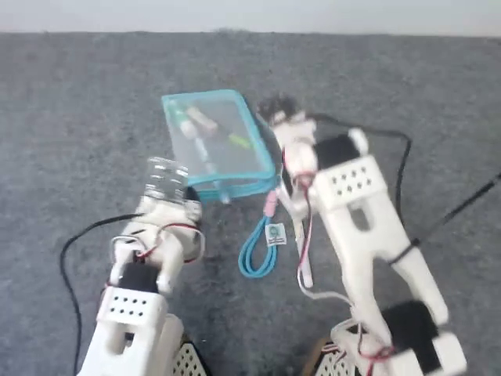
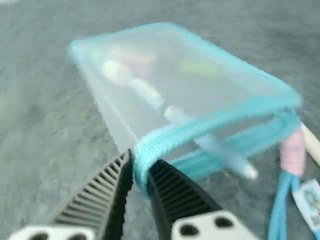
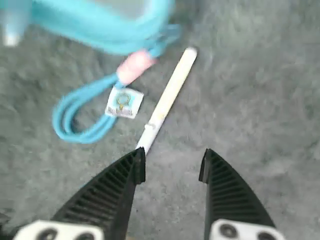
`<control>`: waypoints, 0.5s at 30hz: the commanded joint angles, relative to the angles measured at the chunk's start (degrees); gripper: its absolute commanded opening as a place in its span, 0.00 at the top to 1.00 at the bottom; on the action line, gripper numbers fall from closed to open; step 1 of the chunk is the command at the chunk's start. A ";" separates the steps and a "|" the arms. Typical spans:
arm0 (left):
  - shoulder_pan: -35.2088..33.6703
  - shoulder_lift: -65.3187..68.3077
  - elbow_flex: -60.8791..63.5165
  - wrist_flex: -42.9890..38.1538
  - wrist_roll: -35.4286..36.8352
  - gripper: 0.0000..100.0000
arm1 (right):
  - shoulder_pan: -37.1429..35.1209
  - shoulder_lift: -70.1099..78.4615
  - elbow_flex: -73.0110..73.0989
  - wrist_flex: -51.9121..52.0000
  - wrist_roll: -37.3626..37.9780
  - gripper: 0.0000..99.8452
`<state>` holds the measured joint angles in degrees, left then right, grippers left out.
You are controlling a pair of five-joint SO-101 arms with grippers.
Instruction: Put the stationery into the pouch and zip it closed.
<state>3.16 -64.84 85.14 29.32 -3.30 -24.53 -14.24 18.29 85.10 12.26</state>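
Left gripper (image 1: 168, 186) sits at the near corner of the pouch (image 1: 215, 145) on the grey mat (image 1: 78, 117), seen from above. A pen (image 1: 302, 251) lies beside the blue cord (image 1: 257, 251). Left wrist view: its jaws pinch the pouch's blue edge, with stationery (image 2: 150, 95) inside. Right wrist view: the right gripper (image 3: 170, 160) hangs open and empty by the pen's end.

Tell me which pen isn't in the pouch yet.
The white pen on the carpet beside the blue cord, in front of the open right gripper; the others lie inside the clear pouch.
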 commanded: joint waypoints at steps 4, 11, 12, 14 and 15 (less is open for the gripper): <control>-17.58 0.53 -6.99 -1.14 13.01 0.99 | 0.31 -9.19 24.53 -18.95 0.97 0.81; -11.87 0.09 -4.79 -1.14 5.98 0.99 | -4.62 -4.88 31.21 -25.89 -2.46 0.81; -11.34 0.09 -4.70 -1.14 6.07 0.99 | -5.49 -4.00 31.74 -26.51 -2.55 0.81; -11.34 0.09 -4.70 -1.23 6.07 0.99 | -6.20 -2.42 32.62 -27.56 -2.55 0.81; -11.43 0.09 -4.70 -1.23 5.98 0.99 | -6.11 -1.71 32.62 -27.74 -2.55 0.81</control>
<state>-8.88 -64.75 82.15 29.32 3.65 -29.71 -16.88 51.08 59.08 10.51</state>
